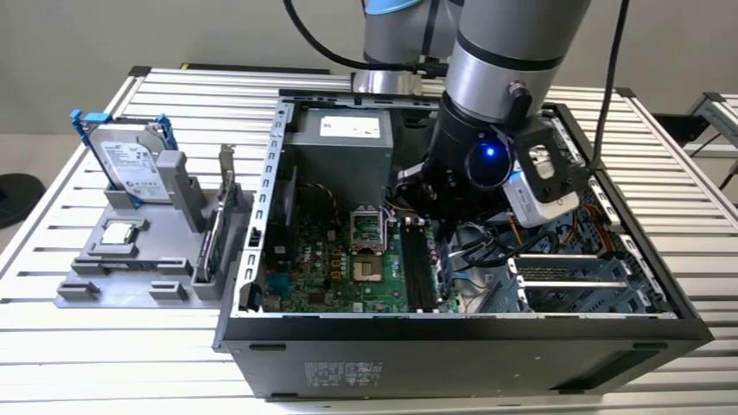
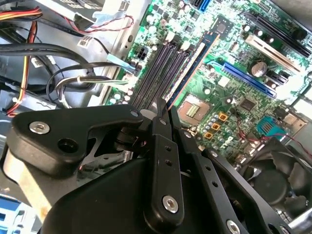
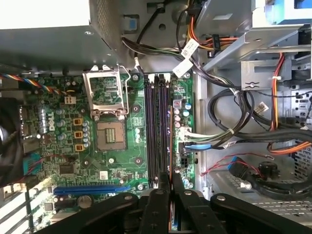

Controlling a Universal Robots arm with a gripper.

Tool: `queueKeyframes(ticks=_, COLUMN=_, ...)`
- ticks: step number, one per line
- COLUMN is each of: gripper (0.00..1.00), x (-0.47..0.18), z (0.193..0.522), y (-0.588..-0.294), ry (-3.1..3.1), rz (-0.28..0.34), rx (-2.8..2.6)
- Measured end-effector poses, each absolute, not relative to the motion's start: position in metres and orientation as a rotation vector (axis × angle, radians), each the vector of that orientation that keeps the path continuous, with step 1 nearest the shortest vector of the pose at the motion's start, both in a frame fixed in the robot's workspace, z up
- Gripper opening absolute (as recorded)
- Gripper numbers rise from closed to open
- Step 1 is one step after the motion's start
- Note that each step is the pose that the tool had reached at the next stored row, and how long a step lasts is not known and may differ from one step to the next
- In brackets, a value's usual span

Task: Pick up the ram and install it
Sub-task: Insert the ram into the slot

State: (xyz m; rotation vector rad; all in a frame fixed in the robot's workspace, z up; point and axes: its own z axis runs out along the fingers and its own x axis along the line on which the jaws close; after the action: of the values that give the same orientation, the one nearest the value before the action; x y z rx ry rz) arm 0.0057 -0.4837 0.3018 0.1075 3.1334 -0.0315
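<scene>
— Where's the ram?
— The ram [image 2: 192,68] is in the end effector [image 2: 161,108], whose fingers are pressed together on it. In the second wrist view the thin stick runs out edge-on from between the fingertips, its contact edge showing.
— What's under it?
— The motherboard [image 3: 117,161]. The stick lies along the dark slots [image 3: 157,126], on their side away from the CPU socket [image 3: 111,135]. I cannot tell whether it touches a slot.
— And around the slots?
— On the side away from the socket, bundled cables [image 3: 234,112] loop across the case floor.
— The arm?
— In the exterior view the arm [image 1: 507,52] reaches down into the open case [image 1: 461,354], near its middle.
— What else is on the bench?
— The case lies on the slatted bench [image 1: 116,363]. Just beside it, toward the bench edge at the exterior view's left, is a grey tray [image 1: 116,281]. A hard drive [image 1: 130,164] stands upright at the tray's far end, and a square chip [image 1: 117,233] lies flat nearer the middle.
</scene>
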Motion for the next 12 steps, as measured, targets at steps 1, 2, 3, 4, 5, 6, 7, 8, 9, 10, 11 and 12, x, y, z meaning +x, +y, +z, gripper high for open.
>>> queueKeyframes(ticks=1, gripper=0.0, x=0.006, z=0.301, y=-0.483, ry=3.133, rz=-0.039, rx=0.107)
queueKeyframes(ticks=2, gripper=0.0, x=0.006, z=0.3, y=-0.481, ry=3.133, rz=-0.05, rx=0.107)
queueKeyframes(ticks=3, gripper=0.0, x=0.007, z=0.299, y=-0.48, ry=3.132, rz=-0.064, rx=0.107)
queueKeyframes(ticks=4, gripper=0.0, x=0.007, z=0.298, y=-0.479, ry=3.132, rz=-0.075, rx=0.107)
queueKeyframes(ticks=5, gripper=0.0, x=0.007, z=0.297, y=-0.478, ry=3.131, rz=-0.079, rx=0.107)
queueKeyframes(ticks=6, gripper=0.0, x=0.007, z=0.295, y=-0.478, ry=3.131, rz=-0.079, rx=0.107)
queueKeyframes(ticks=7, gripper=0.0, x=0.007, z=0.293, y=-0.477, ry=3.131, rz=-0.079, rx=0.107)
queueKeyframes(ticks=8, gripper=0.0, x=0.007, z=0.292, y=-0.477, ry=3.131, rz=-0.078, rx=0.107)
queueKeyframes(ticks=9, gripper=0.0, x=0.007, z=0.291, y=-0.477, ry=3.132, rz=-0.074, rx=0.107)
queueKeyframes(ticks=10, gripper=0.0, x=0.007, z=0.291, y=-0.477, ry=3.132, rz=-0.069, rx=0.107)
queueKeyframes(ticks=11, gripper=0.0, x=0.007, z=0.29, y=-0.477, ry=3.132, rz=-0.064, rx=0.105)
queueKeyframes(ticks=12, gripper=0.0, x=0.007, z=0.289, y=-0.477, ry=3.132, rz=-0.062, rx=0.103)
